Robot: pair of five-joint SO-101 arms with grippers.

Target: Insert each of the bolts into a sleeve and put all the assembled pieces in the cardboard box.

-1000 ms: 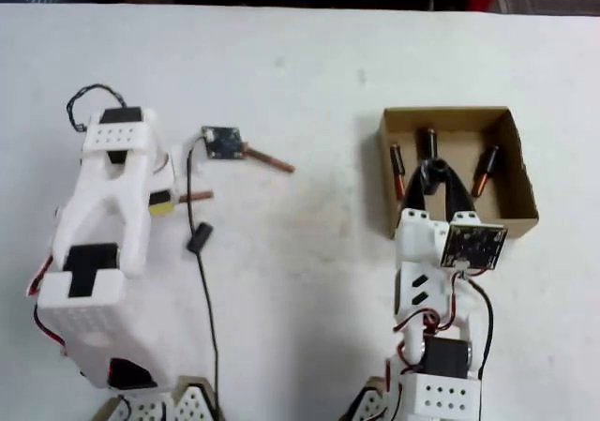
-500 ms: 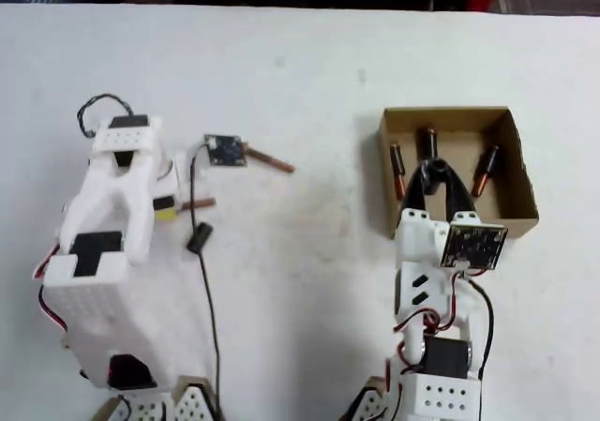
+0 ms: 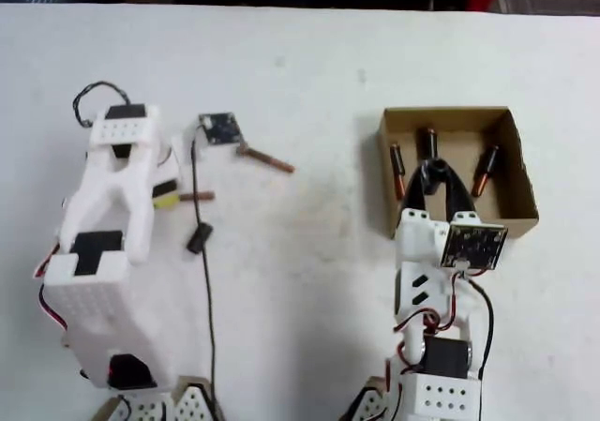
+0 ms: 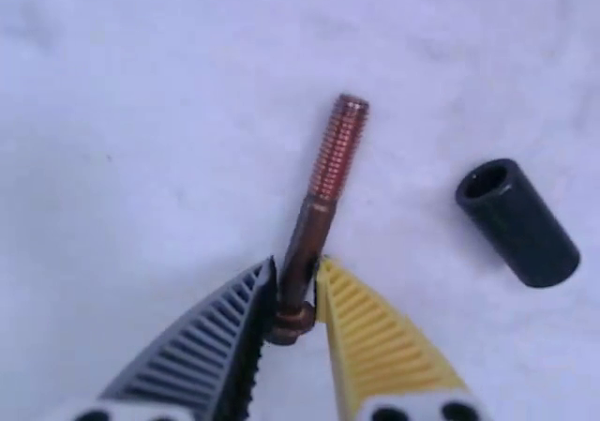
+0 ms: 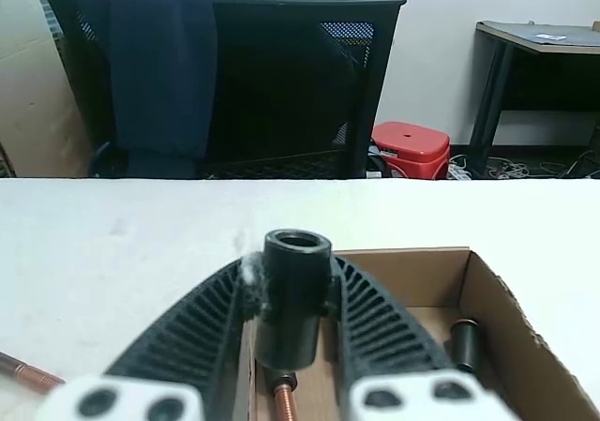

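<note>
this looks like an office or lab workroom. behind the white worktable [image 5: 112, 224] stands a black mesh-backed office chair [image 5: 300, 93] with a dark navy jacket [image 5: 159, 65] draped over it. there is also a dark desk on black metal legs [image 5: 539, 35], a red plastic tub [image 5: 410, 147] and loose cables [image 5: 497, 168] on the floor.

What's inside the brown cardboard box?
Three copper bolts in black sleeves lie inside. The right gripper, holding another black sleeve, hides part of the cardboard box's floor.

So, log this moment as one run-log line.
left gripper: shut on bolt | right gripper: shut on sleeve | cardboard box: three pieces inside
</note>
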